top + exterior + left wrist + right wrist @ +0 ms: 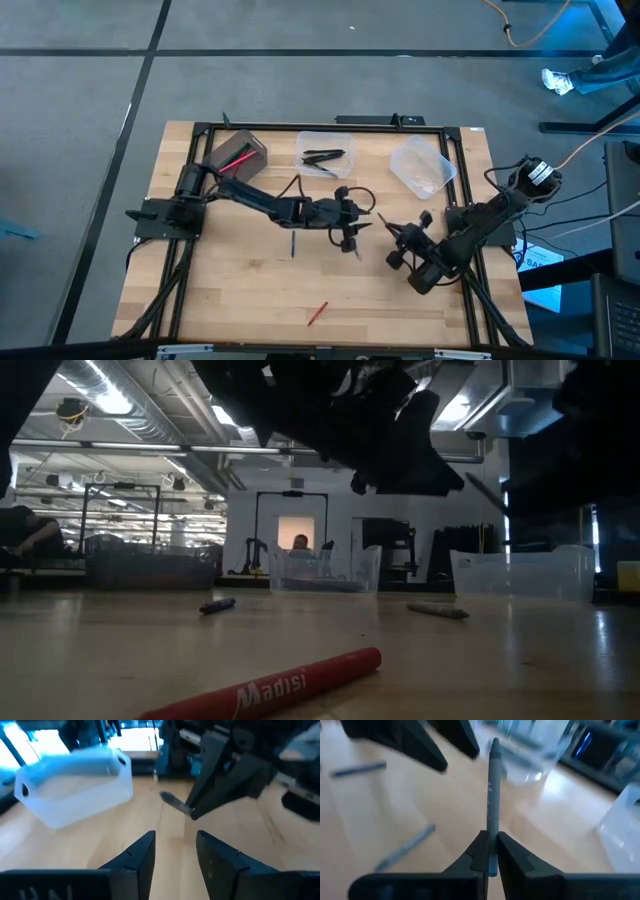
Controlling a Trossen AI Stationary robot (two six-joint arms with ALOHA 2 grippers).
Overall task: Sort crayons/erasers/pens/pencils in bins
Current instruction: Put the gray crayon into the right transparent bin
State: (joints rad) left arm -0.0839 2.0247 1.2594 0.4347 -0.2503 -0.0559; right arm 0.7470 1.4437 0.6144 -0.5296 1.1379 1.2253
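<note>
1. Counted three bins along the far edge of the table (250, 300): a grey box (238, 152) at the left, a clear square tub (326, 155) in the middle, a clear rounded tub (423, 166) at the right.
2. Noted red sticks in the grey box and dark sticks in the square tub; number in each not countable.
3. Counted three sticks loose on the table from above: a red crayon (317, 313) near the front edge, a dark blue stick (293, 243) just beside the left arm, a grey stick (356, 248) under the left gripper (350, 222).
4. Counted a fourth stick, a grey crayon (492, 795), pinched at its lower end by the right gripper (490, 851), fingers pressed together on it, tip pointing away from the wrist.
5. Found the left gripper above mid-table, fingers (142, 855) spread with a clear gap, holding nothing.
6. Found the right gripper (400, 238) just right of the left one, raised off the table, between the red crayon and the rounded tub.
7. Printed lettering on the red crayon (270, 685) seen only in the low view.
8. Grip on the grey crayon confirmed in both wrist views; barely visible from above.
</note>
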